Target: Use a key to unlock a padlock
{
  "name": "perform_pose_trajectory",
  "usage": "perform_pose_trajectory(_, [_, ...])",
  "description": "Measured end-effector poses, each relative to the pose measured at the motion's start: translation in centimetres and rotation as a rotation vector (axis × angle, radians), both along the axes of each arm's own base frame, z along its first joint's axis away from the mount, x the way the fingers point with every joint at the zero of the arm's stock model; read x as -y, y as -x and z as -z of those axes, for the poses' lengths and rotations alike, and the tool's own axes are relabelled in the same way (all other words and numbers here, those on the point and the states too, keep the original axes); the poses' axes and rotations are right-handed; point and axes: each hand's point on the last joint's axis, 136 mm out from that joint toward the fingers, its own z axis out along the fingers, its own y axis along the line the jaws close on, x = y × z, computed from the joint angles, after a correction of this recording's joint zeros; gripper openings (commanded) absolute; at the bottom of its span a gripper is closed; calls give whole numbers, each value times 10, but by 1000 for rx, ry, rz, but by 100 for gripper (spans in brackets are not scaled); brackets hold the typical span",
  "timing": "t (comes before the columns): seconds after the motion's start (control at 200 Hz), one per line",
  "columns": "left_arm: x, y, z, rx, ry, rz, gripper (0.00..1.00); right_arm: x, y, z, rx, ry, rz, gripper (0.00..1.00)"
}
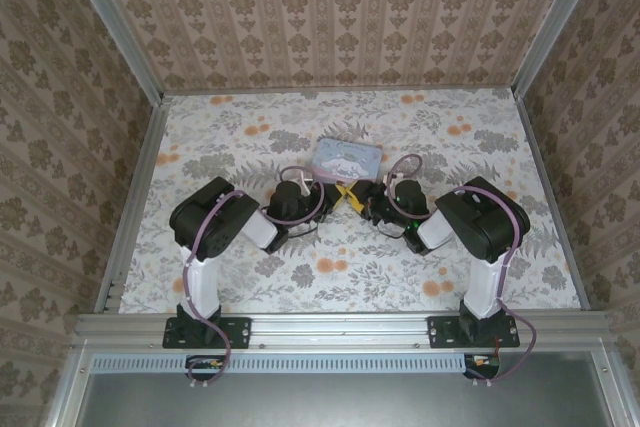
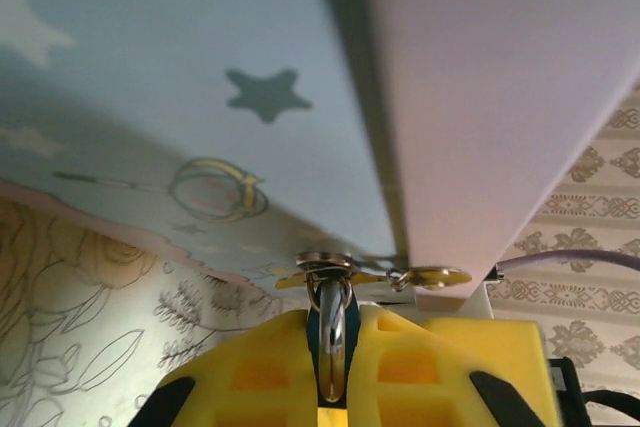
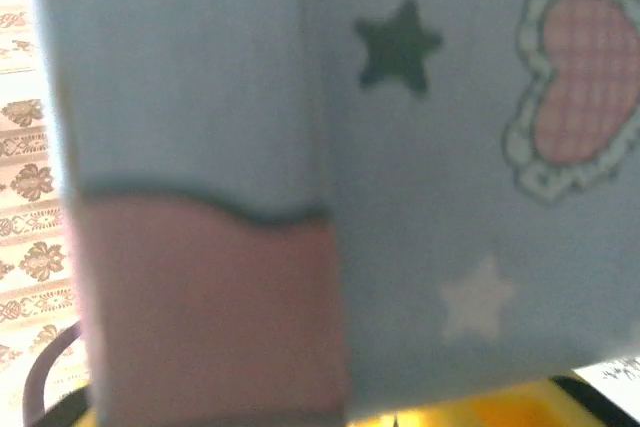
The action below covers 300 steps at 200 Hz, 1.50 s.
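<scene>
Between 2 yellow fingers (image 2: 250, 372), the left gripper (image 2: 331, 318) is clamped on the padlock (image 2: 331, 347), probably to steady it just below the pale-blue tin (image 2: 200, 67) for the key. At the tin's near side is the right gripper (image 1: 368, 204); I cannot tell how its jaws stand.

Pale-blue tin (image 3: 430, 197) a close blur; metal piece (image 2: 333, 339) in left jaws half hidden.

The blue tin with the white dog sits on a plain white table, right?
No: the table is flowery, not plain white, as the top view shows. The blue tin with the white dog does sit on it.
</scene>
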Motion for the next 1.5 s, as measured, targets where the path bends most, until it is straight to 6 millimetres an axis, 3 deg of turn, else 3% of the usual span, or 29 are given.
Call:
perform_pose_trajectory(0.22, [-2,8,10,-12,-20,31,0,7,15,-3,19,66,-58,69])
perform_pose_trajectory(0.41, [-5,6,11,-8,-23,33,0,11,30,-8,47,168,-125,73])
perform_pose_trajectory(0.59, [-6,5,10,-3,-25,34,0,19,49,1,43,295,-198,68])
perform_pose_trajectory(0.83, [-6,6,10,-5,-26,44,0,31,69,-7,181,554,-310,52])
perform_pose_trajectory(1.045, [-8,9,10,-28,-38,55,0,18,75,-21,412,827,-445,44])
perform_pose_trajectory(1.235, [-9,13,7,-50,-54,70,0,12,86,-5,535,1063,-545,39])
perform_pose_trajectory(1.5, [-11,20,1,-63,-80,96,0,16,80,13,626,1278,-601,36])
